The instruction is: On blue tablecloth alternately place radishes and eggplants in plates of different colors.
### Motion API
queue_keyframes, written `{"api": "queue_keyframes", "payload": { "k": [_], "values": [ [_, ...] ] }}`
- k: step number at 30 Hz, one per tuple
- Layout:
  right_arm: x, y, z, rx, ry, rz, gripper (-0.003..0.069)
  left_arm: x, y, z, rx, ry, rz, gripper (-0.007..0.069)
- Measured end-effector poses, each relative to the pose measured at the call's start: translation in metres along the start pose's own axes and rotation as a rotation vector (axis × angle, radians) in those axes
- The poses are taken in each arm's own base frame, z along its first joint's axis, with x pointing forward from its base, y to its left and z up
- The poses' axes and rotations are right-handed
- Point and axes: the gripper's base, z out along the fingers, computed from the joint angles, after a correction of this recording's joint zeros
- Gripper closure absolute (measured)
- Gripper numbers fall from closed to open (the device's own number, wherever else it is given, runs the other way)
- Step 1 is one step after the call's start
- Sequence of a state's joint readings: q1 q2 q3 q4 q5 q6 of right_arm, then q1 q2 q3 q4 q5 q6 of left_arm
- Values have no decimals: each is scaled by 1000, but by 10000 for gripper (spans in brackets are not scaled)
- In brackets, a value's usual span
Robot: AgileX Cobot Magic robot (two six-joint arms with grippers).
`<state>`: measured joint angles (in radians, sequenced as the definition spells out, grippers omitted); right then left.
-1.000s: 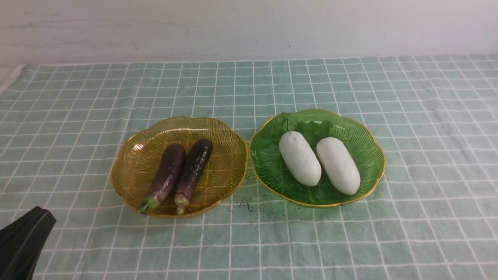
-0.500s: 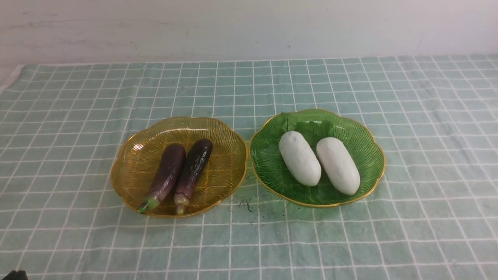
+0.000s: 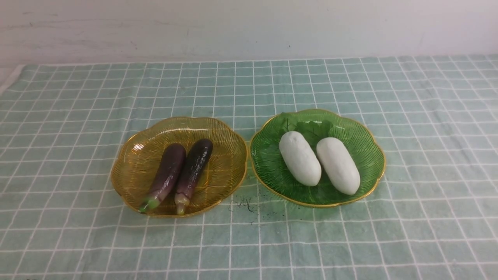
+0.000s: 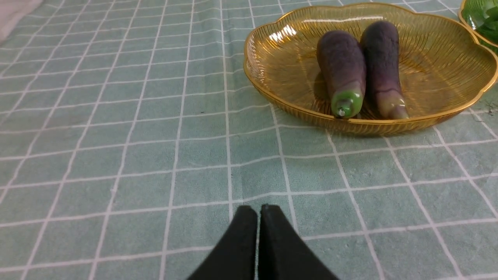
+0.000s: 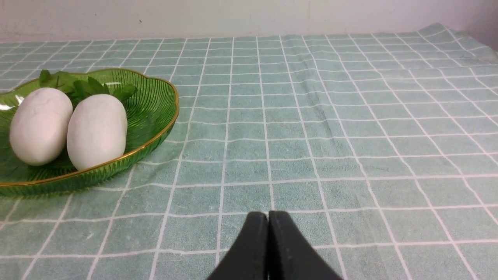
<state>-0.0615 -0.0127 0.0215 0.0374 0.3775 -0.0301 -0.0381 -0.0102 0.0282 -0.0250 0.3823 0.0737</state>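
Two purple eggplants (image 3: 168,174) (image 3: 194,167) lie side by side in the amber plate (image 3: 225,142) on the blue tablecloth (image 3: 78,97). Two white radishes (image 3: 299,157) (image 3: 338,165) lie side by side in the green plate (image 3: 268,159) to its right. In the left wrist view my left gripper (image 4: 258,208) is shut and empty, low over the cloth, short of the amber plate (image 4: 272,66) and its eggplants (image 4: 342,70). In the right wrist view my right gripper (image 5: 268,214) is shut and empty, beside the green plate (image 5: 155,105) and its radishes (image 5: 97,130). Neither gripper shows in the front view.
A patch of dark specks (image 3: 249,204) marks the cloth in front of the gap between the plates. A pale wall (image 3: 249,27) stands behind the table. The cloth's left edge (image 3: 9,79) shows at the far left.
My left gripper has drawn back out of the front view's lower left corner. The plates, eggplants and radishes have not moved.
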Motion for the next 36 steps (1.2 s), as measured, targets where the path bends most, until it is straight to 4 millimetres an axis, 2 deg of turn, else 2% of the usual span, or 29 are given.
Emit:
{"api": "queue_keyframes", "payload": {
  "k": [36],
  "values": [
    [0, 0, 0, 0, 0, -4, 674, 0, 2, 0, -43, 3, -12, 632]
  ]
}}
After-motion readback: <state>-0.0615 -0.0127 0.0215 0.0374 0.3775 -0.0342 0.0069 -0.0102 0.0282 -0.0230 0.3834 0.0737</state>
